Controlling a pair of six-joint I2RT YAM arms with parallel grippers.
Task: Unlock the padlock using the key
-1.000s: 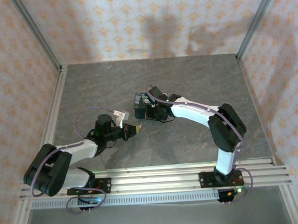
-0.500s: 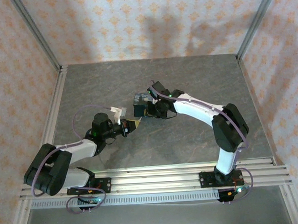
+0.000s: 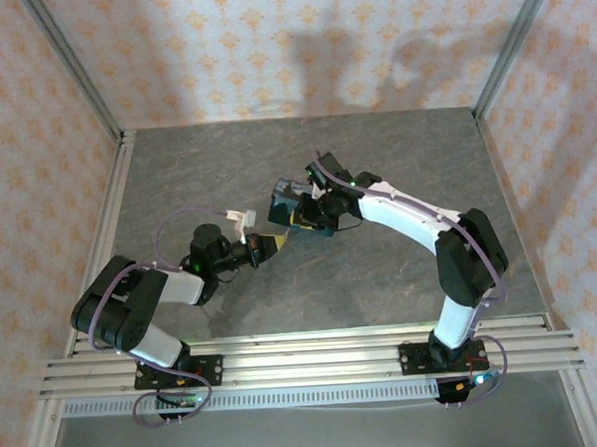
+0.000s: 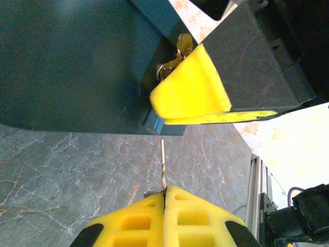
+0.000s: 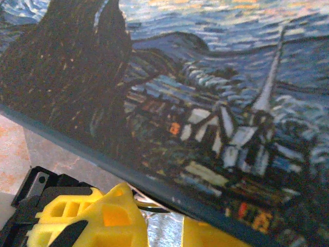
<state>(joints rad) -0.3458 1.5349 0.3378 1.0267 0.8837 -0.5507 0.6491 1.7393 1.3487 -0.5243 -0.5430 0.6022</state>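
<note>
The box [image 3: 285,202], a dark-blue block with a starry-night print [image 5: 205,103], hangs just above the table with my right gripper [image 3: 302,213] shut on it. Its lower edge sits between the yellow pads [image 5: 110,211] in the right wrist view. My left gripper [image 3: 271,246] is just left of and below it, shut on the key [image 4: 163,164]. The thin metal blade sticks out of the pads and points at the box's underside [image 4: 77,62], its tip a short gap from the corner. The key's head is hidden in the pads. A yellow right finger [image 4: 190,95] presses the box beside a small metal part.
The grey stone table [image 3: 395,158] is boxed in by patterned walls. An aluminium rail [image 3: 108,223] runs along the left side, and more rails [image 3: 316,358] lie across the near edge by the arm bases.
The left arm has reached forward, bringing the key up and right towards the box. The right arm has carried the box slightly up.
</note>
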